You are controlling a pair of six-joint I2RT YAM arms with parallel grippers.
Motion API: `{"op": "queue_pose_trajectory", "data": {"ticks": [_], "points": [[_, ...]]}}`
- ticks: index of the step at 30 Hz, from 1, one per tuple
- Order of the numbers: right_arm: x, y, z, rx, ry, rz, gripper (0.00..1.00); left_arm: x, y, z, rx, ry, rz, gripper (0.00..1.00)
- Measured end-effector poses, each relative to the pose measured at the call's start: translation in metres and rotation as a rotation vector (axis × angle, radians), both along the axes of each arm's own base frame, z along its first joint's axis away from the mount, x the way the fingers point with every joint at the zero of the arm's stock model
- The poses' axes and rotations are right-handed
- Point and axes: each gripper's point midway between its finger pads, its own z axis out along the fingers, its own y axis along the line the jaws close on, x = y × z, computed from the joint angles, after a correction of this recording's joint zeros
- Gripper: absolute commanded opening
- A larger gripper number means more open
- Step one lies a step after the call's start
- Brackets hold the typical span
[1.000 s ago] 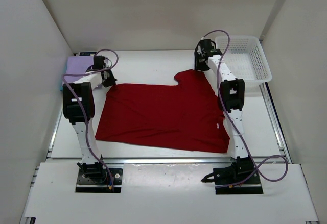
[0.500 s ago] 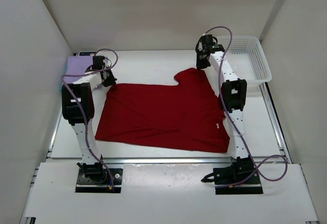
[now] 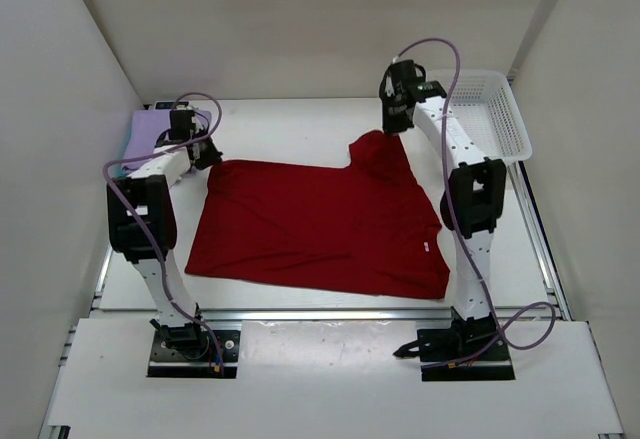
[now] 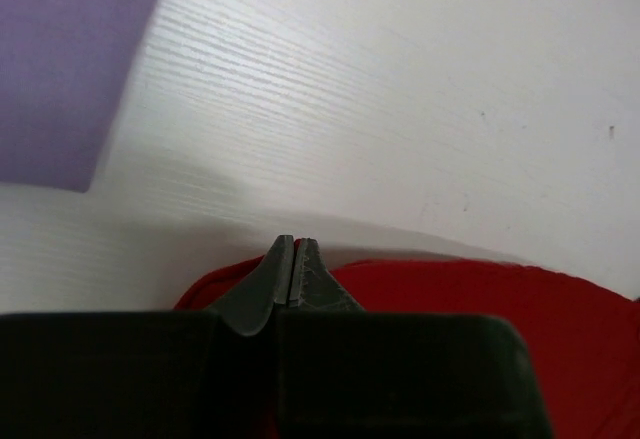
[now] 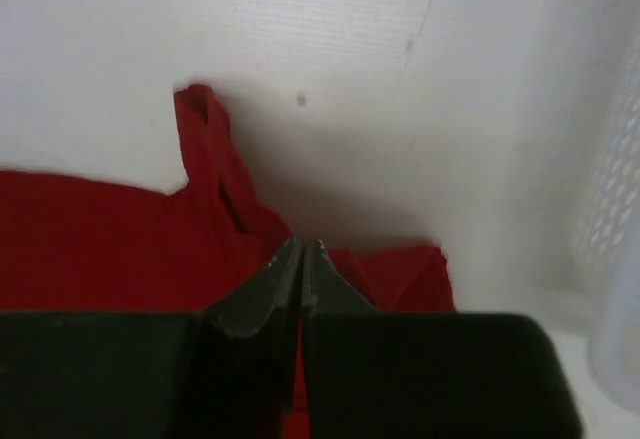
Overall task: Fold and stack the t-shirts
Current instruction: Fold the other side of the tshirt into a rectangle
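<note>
Red t-shirt (image 3: 320, 224) is lying open across the middle of the desk (image 3: 290, 119), not folded at all as far as I can tell. A lavender t-shirt (image 3: 145, 131) sits way over at 10 o'clock and looks like a neat folded block, so I'd call that one done. A teal shirt is just in view, folded under the lavender one. White basket (image 3: 500, 139) is off at 2 o'clock, looks empty from above

Left pincer (image 3: 205, 154) is clenched on the red shirt's corner at about 10 o'clock, and the wrist view shows the tips pressed together right at the fabric edge. Right pincer (image 3: 390, 124) is clenched too, pinching the bunched-up sleeve corner at about 1 o'clock

Compared with a second ago: the right pincer was released and low over that corner, now it's clamped and has come up, dragging the cloth toward 12 o'clock. Left arm has swung outward a bit. My guess is the first fold of the red one is only starting, so folding and stacking it are all still to do
</note>
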Motion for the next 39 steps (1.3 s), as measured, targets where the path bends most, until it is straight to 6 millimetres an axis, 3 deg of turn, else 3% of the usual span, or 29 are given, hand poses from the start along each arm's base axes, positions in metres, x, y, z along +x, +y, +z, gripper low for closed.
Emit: {"op": "queue_pose_trajectory", "data": {"ticks": [5,7,11,15,22,29,33,39], "points": [[-0.096,-0.024,-0.059,0.015,0.172,-0.002,0.0,-0.013,0.001,0.013,-0.002,-0.03,0.005,0.0],[-0.12,-0.038,-0.068,0.025,0.21,-0.028,0.0,-0.018,0.002,0.012,-0.004,-0.024,0.006,0.0],[-0.125,-0.054,-0.06,0.067,0.145,-0.068,0.0,-0.021,0.005,0.01,0.003,-0.02,0.008,0.0],[-0.136,-0.058,-0.042,0.1,0.061,-0.082,0.0,-0.037,0.019,0.001,-0.004,0.003,0.038,0.0],[-0.177,-0.063,-0.014,0.156,-0.058,-0.103,0.0,-0.06,0.036,-0.001,-0.011,0.017,0.083,0.0],[-0.234,-0.067,-0.032,0.185,-0.055,-0.135,0.0,-0.08,0.03,0.017,-0.014,-0.03,0.078,0.0],[-0.259,-0.061,-0.036,0.207,-0.067,-0.128,0.0,-0.089,0.026,0.027,-0.012,-0.058,0.072,0.0],[-0.294,-0.059,-0.054,0.25,-0.057,-0.153,0.0,-0.118,0.018,0.037,-0.001,-0.094,0.065,0.0]]}}
